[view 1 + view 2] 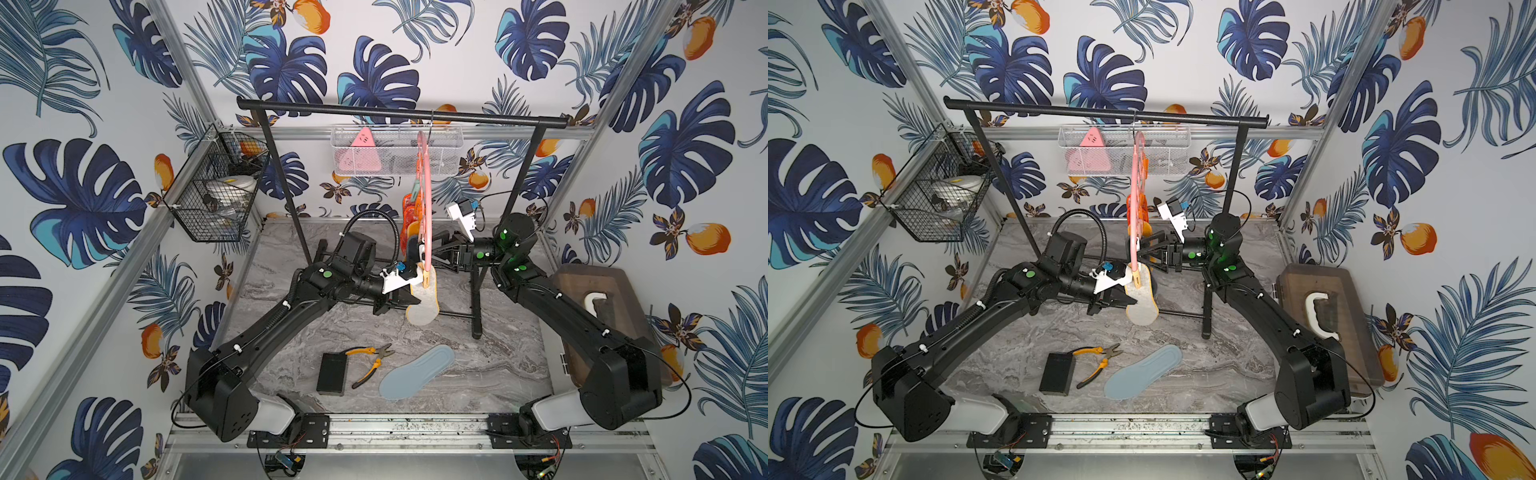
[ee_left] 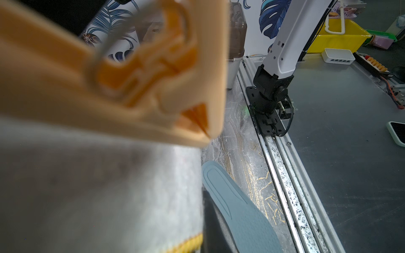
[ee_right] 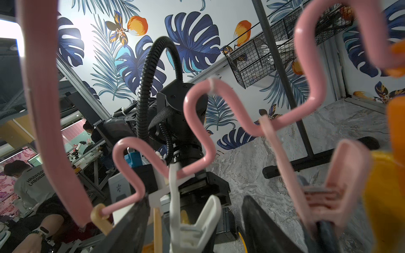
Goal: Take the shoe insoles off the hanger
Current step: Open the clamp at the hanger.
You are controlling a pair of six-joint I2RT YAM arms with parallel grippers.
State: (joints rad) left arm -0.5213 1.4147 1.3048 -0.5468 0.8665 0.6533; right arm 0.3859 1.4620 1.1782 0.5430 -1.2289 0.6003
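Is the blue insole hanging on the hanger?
No, the blue insole lies flat on the table, next to the pliers.

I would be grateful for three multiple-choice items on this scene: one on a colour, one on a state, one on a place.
1. What colour is the hanger?
A) green
B) pink
C) white
2. The left gripper is:
A) open and empty
B) shut on the beige insole
C) shut on the hanger
3. Where does the light blue insole lie?
A) clipped to the hanger
B) in the left gripper
C) on the table beside the pliers

Answers:
1 B, its wavy bar is pink in the right wrist view.
2 B, it grips that insole's edge in both top views.
3 C, it lies flat on the table in both top views.
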